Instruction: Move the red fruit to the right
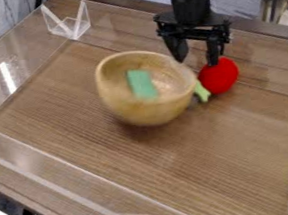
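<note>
- The gripper (196,51) pointed straight down, its two black fingers (174,49) spread wide apart and holding nothing.
- The fingers stood just above and behind the red fruit (218,74); whether either one touched it could not be told.
- The red fruit lay on the wooden table (182,165), right of the middle, its green leafy top (202,92) turned toward the wooden bowl (145,89).
- The leafy top sat right against the bowl's right side.
- The bowl looked tilted, its left rim raised and its opening tipped toward the fruit; its outline was blurred.
- A flat green block (144,82) lay inside the bowl, slanted.
- One finger hung close over the bowl's right rim; contact could not be judged.
- Clear plastic walls (20,66) ran round the table's edges, with a small clear folded piece (67,21) at the far left corner.
</note>
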Robot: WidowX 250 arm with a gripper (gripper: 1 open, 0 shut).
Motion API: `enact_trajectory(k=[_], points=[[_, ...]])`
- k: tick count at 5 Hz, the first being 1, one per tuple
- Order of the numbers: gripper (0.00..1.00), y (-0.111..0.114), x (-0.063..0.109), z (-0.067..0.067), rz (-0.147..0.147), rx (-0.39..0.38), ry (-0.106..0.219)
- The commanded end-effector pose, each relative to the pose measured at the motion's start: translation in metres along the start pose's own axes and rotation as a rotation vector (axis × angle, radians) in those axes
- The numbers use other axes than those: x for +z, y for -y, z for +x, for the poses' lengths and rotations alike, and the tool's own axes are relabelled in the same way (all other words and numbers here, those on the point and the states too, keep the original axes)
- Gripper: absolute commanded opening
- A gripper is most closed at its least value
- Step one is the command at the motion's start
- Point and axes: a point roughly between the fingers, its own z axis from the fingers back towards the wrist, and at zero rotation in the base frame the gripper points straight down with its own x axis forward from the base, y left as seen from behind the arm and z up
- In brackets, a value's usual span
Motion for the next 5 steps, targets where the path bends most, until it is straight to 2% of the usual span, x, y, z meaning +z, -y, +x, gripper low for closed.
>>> enact_trajectory(k=[1, 2, 3, 4, 5], points=[[1.0, 0.003, -0.003, 0.004, 0.007, -0.001, 0.024], [0.0, 0.005, -0.014, 0.003, 0.011, 0.006, 0.022], [0.0, 0.005, -0.015, 0.007, 0.019, 0.064, 0.029], [0.0, 0.004, 0.004, 0.013, 0.0, 0.138, 0.06], [0.0, 0.0, 0.024, 0.017, -0.031, 0.179, 0.088]])
